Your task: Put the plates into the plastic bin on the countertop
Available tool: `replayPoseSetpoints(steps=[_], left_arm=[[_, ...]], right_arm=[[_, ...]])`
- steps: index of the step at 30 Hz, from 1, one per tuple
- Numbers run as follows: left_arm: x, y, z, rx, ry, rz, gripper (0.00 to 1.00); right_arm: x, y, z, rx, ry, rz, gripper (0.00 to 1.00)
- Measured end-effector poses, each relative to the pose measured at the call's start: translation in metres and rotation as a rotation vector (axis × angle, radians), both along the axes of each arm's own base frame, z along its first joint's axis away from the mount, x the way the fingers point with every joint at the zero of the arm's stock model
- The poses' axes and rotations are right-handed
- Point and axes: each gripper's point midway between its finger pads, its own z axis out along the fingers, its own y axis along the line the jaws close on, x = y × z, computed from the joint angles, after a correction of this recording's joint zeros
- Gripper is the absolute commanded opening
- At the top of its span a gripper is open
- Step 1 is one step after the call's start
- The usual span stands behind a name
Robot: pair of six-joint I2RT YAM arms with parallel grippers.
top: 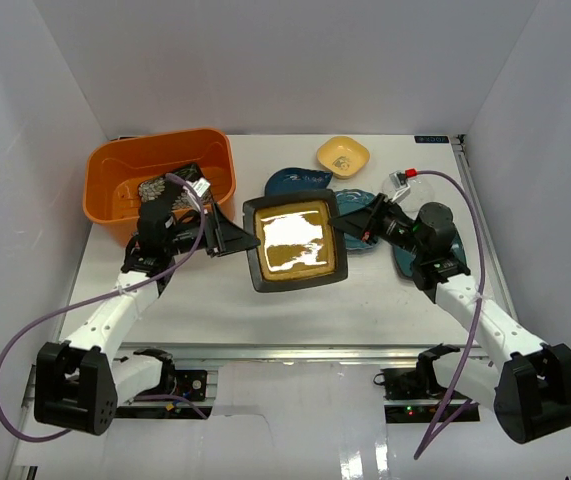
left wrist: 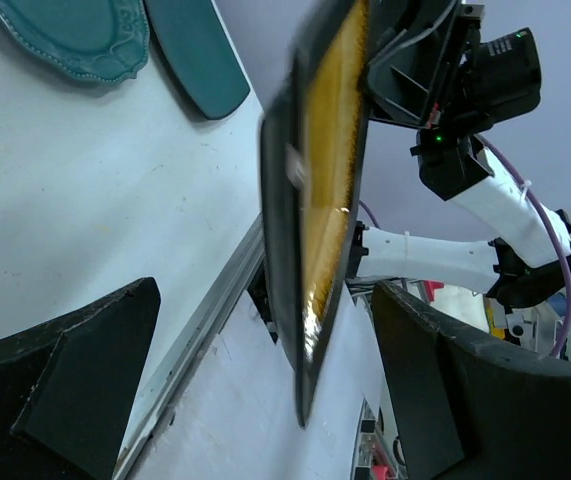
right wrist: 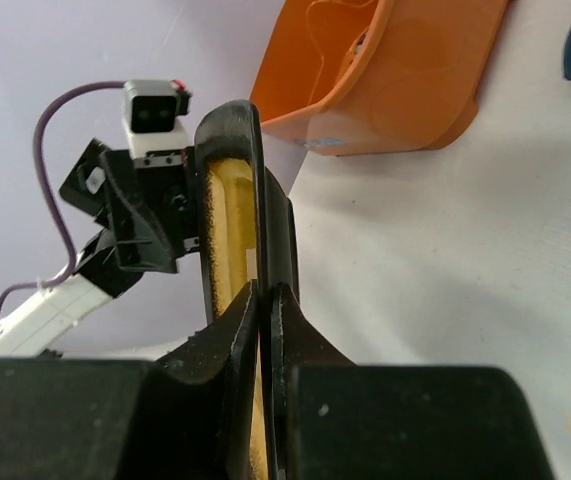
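The dark square amber-centred plate [top: 295, 243] is held above the countertop [top: 215, 300], lifted at mid-table. My right gripper [top: 350, 228] is shut on its right rim; in the right wrist view the fingers [right wrist: 235, 330] pinch the rim of the plate [right wrist: 227, 190]. My left gripper [top: 227, 238] is open at the plate's left edge. In the left wrist view the plate [left wrist: 320, 180] stands edge-on between the wide-apart fingers [left wrist: 75, 370], touching neither. The orange plastic bin [top: 125, 160] stands at the far left and holds the black flowered plate [top: 160, 187].
The scalloped teal plate [top: 298, 181], the small yellow dish [top: 343, 155] and the small clear dish [top: 412, 186] lie behind the held plate. The teal leaf-shaped plate [top: 363, 240] also lies behind the held plate, and another teal plate [top: 405, 262] lies under my right arm. White walls enclose the table.
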Motion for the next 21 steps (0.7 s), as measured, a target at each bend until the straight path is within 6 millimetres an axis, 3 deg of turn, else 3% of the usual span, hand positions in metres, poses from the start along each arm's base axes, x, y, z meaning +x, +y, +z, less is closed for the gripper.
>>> replayPoseSetpoints(steps=[1, 2, 4, 5, 6, 9, 11, 12, 15, 18, 21], left_arm=[[0.003, -0.003, -0.003, 0.002, 0.008, -0.003, 0.93], [0.005, -0.006, -0.008, 0.005, 0.02, -0.006, 0.76], [0.007, -0.012, -0.016, 0.013, 0.049, -0.008, 0.56], [0.008, -0.014, -0.017, 0.015, 0.051, -0.008, 0.43], [0.009, -0.016, -0.017, 0.016, 0.053, -0.005, 0.2], [0.016, -0.017, -0.014, 0.035, 0.029, 0.033, 0.0], [0.019, -0.017, -0.014, 0.042, 0.036, 0.047, 0.0], [0.02, -0.016, -0.014, 0.045, 0.036, 0.056, 0.0], [0.028, -0.013, -0.016, 0.061, 0.051, 0.108, 0.0], [0.043, -0.004, -0.003, 0.071, 0.053, 0.18, 0.0], [0.068, 0.015, 0.034, 0.053, 0.003, 0.279, 0.0]], right_arm=[[-0.002, 0.003, 0.001, 0.006, -0.001, 0.016, 0.08], [-0.003, 0.006, 0.001, 0.013, 0.002, 0.029, 0.08], [-0.005, 0.009, 0.002, 0.023, -0.001, 0.052, 0.08], [-0.004, 0.01, 0.002, 0.023, -0.003, 0.055, 0.08], [-0.003, 0.011, 0.0, 0.021, 0.001, 0.054, 0.08], [0.0, 0.012, -0.003, 0.019, 0.001, 0.052, 0.11], [0.001, 0.012, -0.001, 0.021, -0.015, 0.05, 0.31], [0.001, 0.012, 0.0, 0.029, -0.009, 0.052, 0.56], [0.001, 0.013, 0.007, 0.043, -0.013, 0.063, 0.85], [0.002, 0.012, 0.01, 0.031, -0.038, 0.054, 0.91], [0.006, 0.002, 0.01, 0.009, -0.049, 0.006, 0.9]])
